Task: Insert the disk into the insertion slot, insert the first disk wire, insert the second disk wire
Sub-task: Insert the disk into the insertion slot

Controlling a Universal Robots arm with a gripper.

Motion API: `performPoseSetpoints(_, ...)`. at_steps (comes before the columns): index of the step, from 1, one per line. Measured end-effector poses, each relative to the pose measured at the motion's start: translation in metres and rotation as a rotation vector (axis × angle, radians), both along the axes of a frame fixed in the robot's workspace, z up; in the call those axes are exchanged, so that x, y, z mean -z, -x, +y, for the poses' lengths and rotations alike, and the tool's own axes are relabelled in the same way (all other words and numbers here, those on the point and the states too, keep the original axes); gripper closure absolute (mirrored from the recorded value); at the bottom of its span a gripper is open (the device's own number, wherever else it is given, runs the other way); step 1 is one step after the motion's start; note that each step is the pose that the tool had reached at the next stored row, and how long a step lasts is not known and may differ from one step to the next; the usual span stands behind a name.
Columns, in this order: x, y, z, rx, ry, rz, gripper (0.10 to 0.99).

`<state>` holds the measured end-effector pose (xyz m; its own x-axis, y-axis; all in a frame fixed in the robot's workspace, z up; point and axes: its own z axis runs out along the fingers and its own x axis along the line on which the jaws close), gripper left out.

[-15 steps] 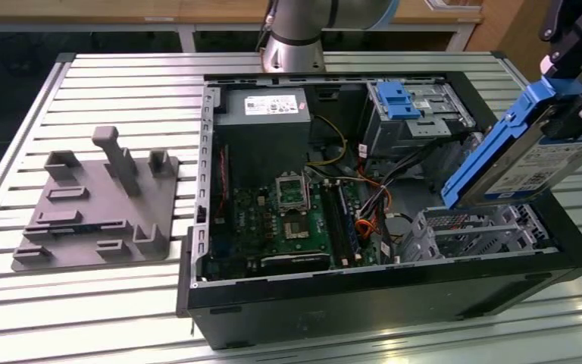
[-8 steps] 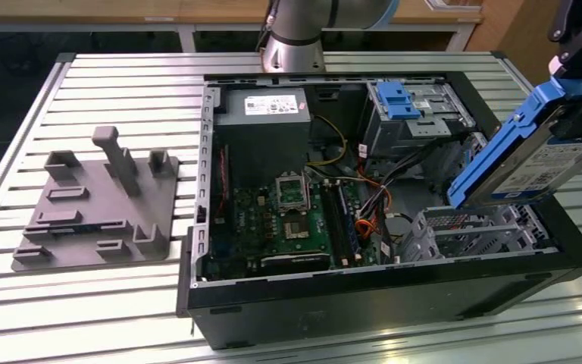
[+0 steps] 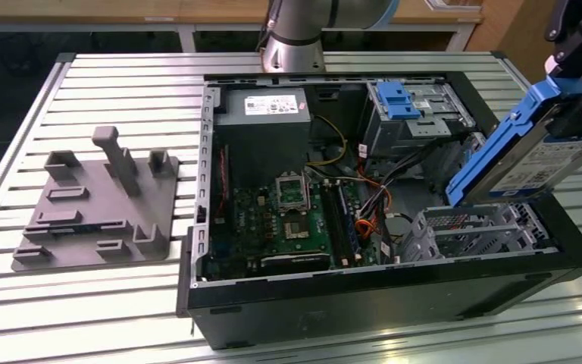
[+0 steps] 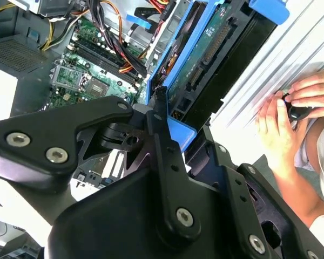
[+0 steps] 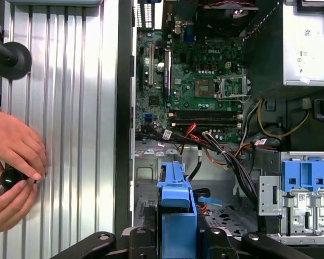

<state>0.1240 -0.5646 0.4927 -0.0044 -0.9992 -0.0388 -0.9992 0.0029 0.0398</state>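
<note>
My gripper (image 3: 577,97) is shut on the disk (image 3: 529,155), a silver drive with a white label in a bright blue carrier. In the exterior view the disk hangs tilted, its lower end just above the insertion slot (image 3: 473,231), the silver perforated cage at the near corner of the open computer case on that view's right. The second wrist view shows the disk's (image 4: 205,48) green underside and connector beyond my gripper (image 4: 162,116). In the first wrist view the disk's blue carrier (image 5: 177,202) sits between my fingers (image 5: 148,237).
A taller metal cage with a blue latch (image 3: 400,100) stands behind the slot, with bundled cables (image 3: 372,201) between them. The motherboard (image 3: 281,220) and power supply (image 3: 261,102) fill part of the case. A grey fixture plate (image 3: 99,205) lies on the slatted table. A person's hands (image 5: 13,162) hold a black knob.
</note>
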Motion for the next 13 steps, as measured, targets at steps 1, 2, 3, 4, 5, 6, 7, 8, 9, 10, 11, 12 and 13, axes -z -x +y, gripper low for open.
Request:
performPoseSetpoints(1, 0.0007, 0.0, 0.0011, 0.0, 0.0, 0.0, 0.722)
performPoseSetpoints(2, 0.0015, 0.0, 0.0019, 0.0, 0.0, 0.0, 0.722)
performPoseSetpoints(3, 0.0026, 0.0001, 0.0024, 0.0, 0.0, 0.0, 0.722)
performPoseSetpoints(4, 0.0036, 0.0001, 0.0026, 0.0, 0.0, 0.0, 0.722)
performPoseSetpoints(5, 0.0047, 0.0001, 0.0026, 0.0, 0.0, 0.0, 0.722)
performPoseSetpoints(6, 0.0057, 0.0001, 0.0027, 0.0, 0.0, 0.0, 0.722)
performPoseSetpoints(7, 0.0066, 0.0001, 0.0027, 0.0, 0.0, 0.0, 0.722)
performPoseSetpoints(8, 0.0075, 0.0001, 0.0027, 0.0, 0.0, 0.0, 0.722)
performPoseSetpoints(9, 0.0085, 0.0001, 0.0027, 0.0, 0.0, 0.0, 0.722)
performPoseSetpoints(10, 0.0094, 0.0001, 0.0027, 0.0, 0.0, 0.0, 0.722)
performPoseSetpoints(11, 0.0104, 0.0001, 0.0027, 0.0, 0.0, 0.0, 0.722)
performPoseSetpoints(12, 0.0113, 0.0001, 0.0027, 0.0, 0.0, 0.0, 0.722)
performPoseSetpoints(13, 0.0122, 0.0001, 0.0027, 0.0, 0.0, 0.0, 0.722)
